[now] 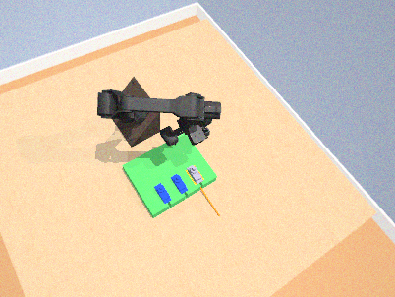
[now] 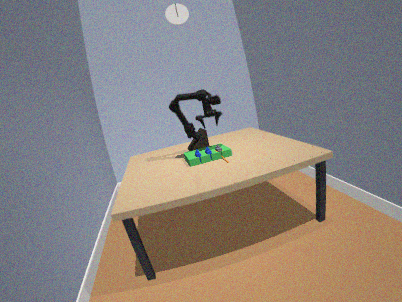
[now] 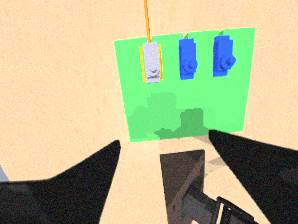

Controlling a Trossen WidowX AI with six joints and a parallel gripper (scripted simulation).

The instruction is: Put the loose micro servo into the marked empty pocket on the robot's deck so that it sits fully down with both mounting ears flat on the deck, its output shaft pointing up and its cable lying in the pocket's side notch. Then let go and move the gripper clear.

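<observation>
Single arm above a green deck (image 1: 147, 172) on the tabletop (image 1: 275, 162). The gripper (image 1: 183, 134) hangs over the deck's rear edge with its fingers spread wide; nothing lies between them and they touch nothing. In the wrist view the two dark fingers frame the lower corners, with bare tabletop and the deck's near edge showing in the gap.

The grey servo (image 3: 151, 61) sits in the yellow-outlined pocket (image 3: 142, 65) at one end of the deck's front row, well apart from the gripper. Its body lies inside the outline. The round output end faces the camera in the wrist view; whether both ears rest flat cannot be told at this size. Its orange cable (image 1: 210, 202) leaves the pocket across the deck's front edge and runs straight out over the tabletop.

Count: one arm, one gripper, two fingers; one deck; three servos in a row, namely one grey and two blue (image 1: 179, 183) (image 1: 161, 192); one cable; one outlined pocket. The exterior view shows one wall clock (image 2: 176, 13) above the arm, and a dark base plate (image 1: 140, 125) under it.
</observation>
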